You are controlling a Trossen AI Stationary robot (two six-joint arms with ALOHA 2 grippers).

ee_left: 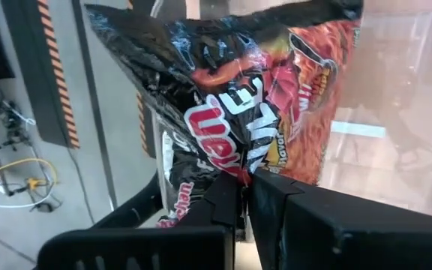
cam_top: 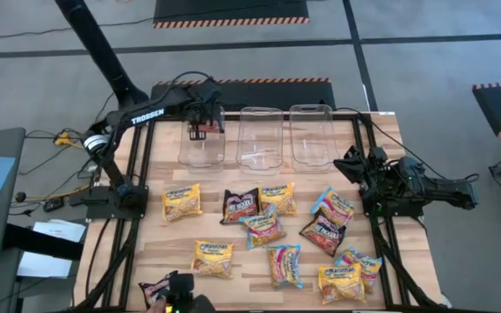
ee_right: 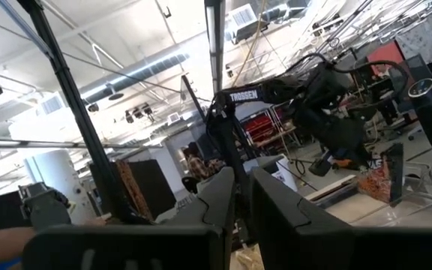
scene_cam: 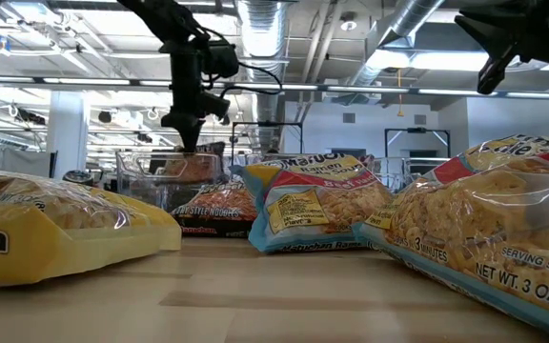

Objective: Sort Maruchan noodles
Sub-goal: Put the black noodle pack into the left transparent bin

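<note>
Near edge: a dark maroon-black packet (cam_top: 156, 289) lies at the front of the wooden table (cam_top: 242, 265), partly cut off by the picture; a yellow packet (cam_top: 213, 257) and a blue-and-pink packet (cam_top: 284, 264) sit just behind it.
Middle of table: the other loose Maruchan noodles are scattered in a band, some overlapping, such as the dark packet (cam_top: 323, 231) under a blue-and-pink one (cam_top: 334, 205).
Far row: three clear tubs stand side by side, the left tub (cam_top: 202, 137), middle tub (cam_top: 260, 139) and right tub (cam_top: 312, 136).
Left gripper (cam_top: 205, 122): clamped tight on the edge of a dark spicy-style packet (ee_left: 246, 105), which hangs over the left tub.
Right gripper (cam_top: 355, 165): waits at the right table edge near the right tub, raised, holding nothing; its fingers stand only slightly parted.
Step in hand: likely dropping this dark packet into the left tub.
Next move: probably lower a little, then let go so the packet clears the tub wall.
Room: open above the tubs; the frame rails (cam_top: 142, 156) hem both sides.
</note>
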